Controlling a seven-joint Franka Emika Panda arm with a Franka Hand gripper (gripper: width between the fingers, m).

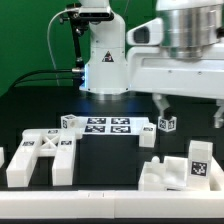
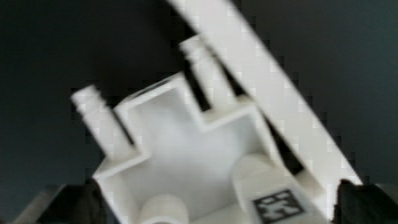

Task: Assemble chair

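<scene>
1. CHAIR PART UNDER GRIPPER: The pronged chair piece (image 1: 168,176) lay flat on the black table (image 1: 110,165). It sat toward the exterior view's right, near the front edge, right beneath my gripper (image 1: 188,110).
2. Its look: white, blocky plastic, a hollow, open-topped body w/ prongs (image 2: 98,112) sticking out of one end. A black-and-white tag (image 2: 276,205) sat on the end nearest me. A long white bar (image 2: 249,70) ran slantwise alongside the piece. I couldn't tell whether the bar was joined to it or only touching.
3. Why I was there: my jaws were spread wide, pinching nothing, w/ a dark finger (image 1: 158,103) on either side above the piece. No contact showed. My read is that I was passing over it, w/ the jaws open for a pick elsewhere.
4. Other chair bits: the framed chair piece (image 1: 40,158) lay at the exterior view's left, well apart. Two small tagged blocks (image 1: 70,122) stood just beside the ends of the marker board (image 1: 105,126). They were prob. spread out so each tag faced a camera & I had room to reach each one.
5. Beyond them, the marker board lay flat mid-table, in front of the robot base (image 1: 105,60).
</scene>
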